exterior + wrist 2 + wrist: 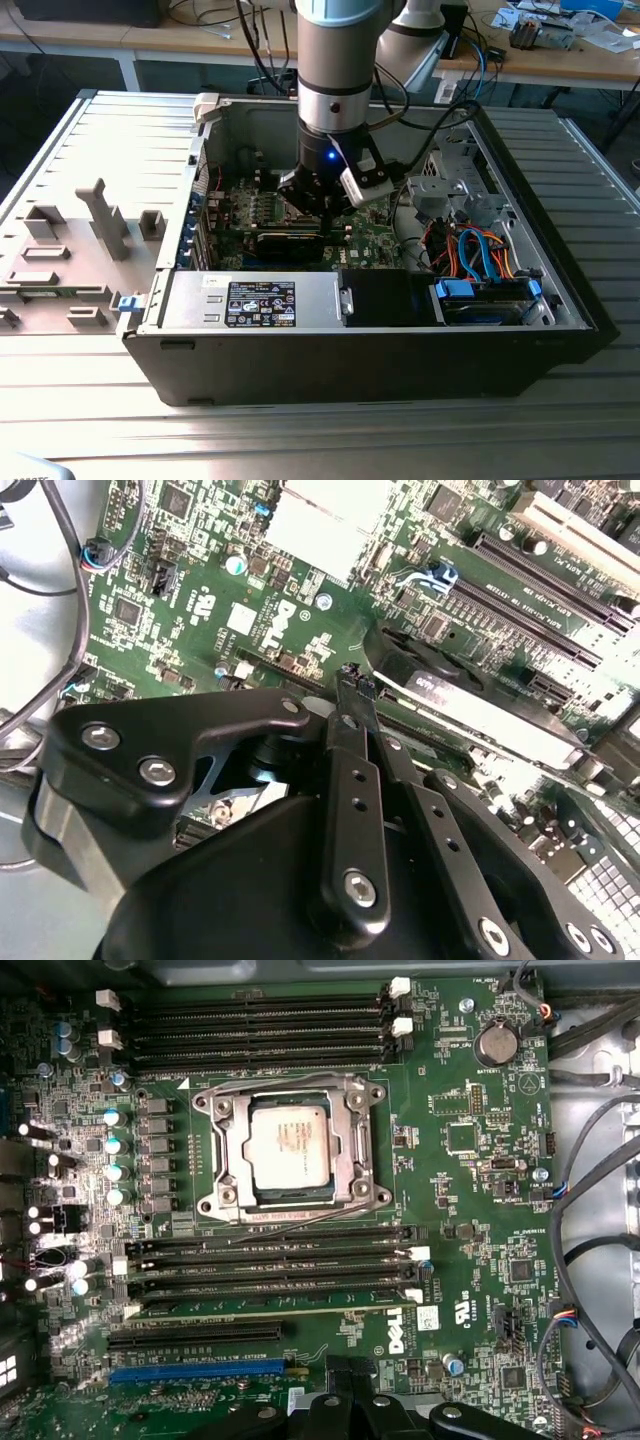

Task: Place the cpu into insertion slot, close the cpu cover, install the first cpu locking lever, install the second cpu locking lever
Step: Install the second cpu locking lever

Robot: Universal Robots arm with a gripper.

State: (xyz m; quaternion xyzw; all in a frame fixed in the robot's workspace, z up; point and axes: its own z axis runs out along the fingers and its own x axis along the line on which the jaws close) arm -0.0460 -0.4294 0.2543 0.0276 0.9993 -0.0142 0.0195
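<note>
- Small square silver-grey cpu (289,1149) lay flat in the silver-bordered insertion slot (215,1150), edges parallel to the long black memory slots (255,1032).
- Square-frame silver cpu cover (354,1150) was down around it.
- Black gripper (355,695) hovered over the green circuit board (200,600), fingers closed together, empty.

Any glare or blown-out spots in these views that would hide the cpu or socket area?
First wrist view: the cpu is bright but readable inside the cpu cover; the capacitors beside the socket are blown out. Second wrist view: a pale patch on the board is washed out, and the gripper blocks the near part. Exterior view: even light, with shadow inside the case.
</note>
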